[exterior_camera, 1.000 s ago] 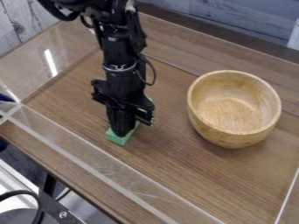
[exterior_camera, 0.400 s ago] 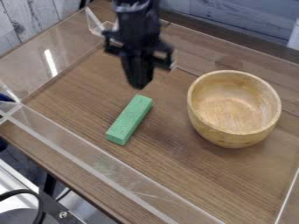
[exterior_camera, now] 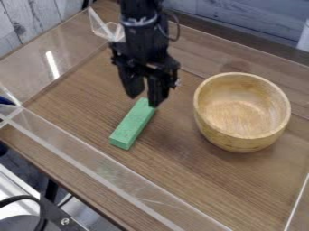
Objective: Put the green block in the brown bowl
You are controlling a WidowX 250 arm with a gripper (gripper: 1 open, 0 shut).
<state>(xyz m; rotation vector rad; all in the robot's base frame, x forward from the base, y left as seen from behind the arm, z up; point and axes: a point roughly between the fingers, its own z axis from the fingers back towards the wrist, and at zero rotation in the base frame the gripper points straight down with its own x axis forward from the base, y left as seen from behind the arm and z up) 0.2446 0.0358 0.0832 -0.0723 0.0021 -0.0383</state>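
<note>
The green block [exterior_camera: 133, 124] lies flat on the wooden table [exterior_camera: 182, 171], angled from lower left to upper right, left of the brown bowl [exterior_camera: 243, 111]. My black gripper [exterior_camera: 145, 88] hangs just above the block's upper end, pointing down, with its two fingers spread apart and nothing between them. The bowl stands empty to the right, a short way from the block.
A clear plastic wall [exterior_camera: 72, 162] runs along the table's near and left edges. A pale wooden panel [exterior_camera: 36, 23] stands behind at the upper left. Bare tabletop lies in front of the bowl and block.
The gripper rose off the block and shifted toward the back, then its fingers spread open. The block now lies uncovered where the gripper had pressed down on it.
</note>
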